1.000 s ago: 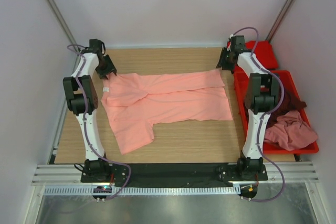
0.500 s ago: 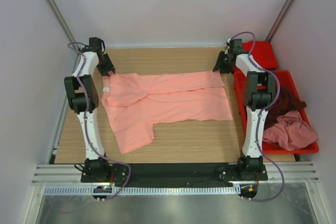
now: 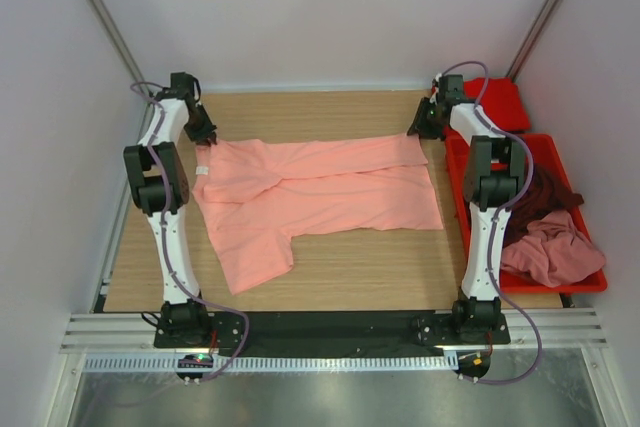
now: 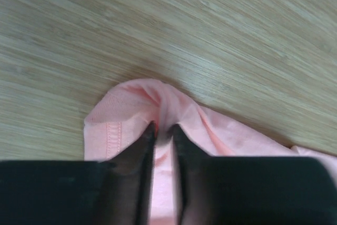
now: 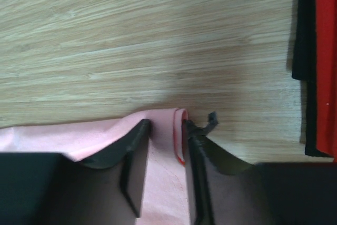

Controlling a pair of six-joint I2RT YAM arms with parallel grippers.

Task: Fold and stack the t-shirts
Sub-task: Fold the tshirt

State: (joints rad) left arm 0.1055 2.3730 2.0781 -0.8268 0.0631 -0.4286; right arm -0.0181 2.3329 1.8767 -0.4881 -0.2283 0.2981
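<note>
The salmon-pink t-shirt (image 3: pixel 320 192) lies spread across the wooden table, one sleeve pointing toward the near left. My left gripper (image 3: pixel 204 135) is at its far left corner. In the left wrist view the jaws (image 4: pixel 163 128) are shut on a bunched fold of the pink cloth (image 4: pixel 131 109). My right gripper (image 3: pixel 416 129) is at the far right corner. Its jaws (image 5: pixel 164 125) are nearly closed on the folded pink hem (image 5: pixel 79 138). A dusty pink shirt (image 3: pixel 550 247) and a dark maroon shirt (image 3: pixel 548 192) lie crumpled in the bin.
The red plastic bin (image 3: pixel 590 285) stands along the table's right edge beside the right arm. A flat red shape (image 3: pixel 497 102) lies behind it; I cannot tell if it is cloth. Its red and black edge shows in the right wrist view (image 5: pixel 324 51). White walls enclose the table.
My right gripper has lowered a little onto the shirt's far right corner. My left gripper has hardly moved. The shirt has hardly moved.
</note>
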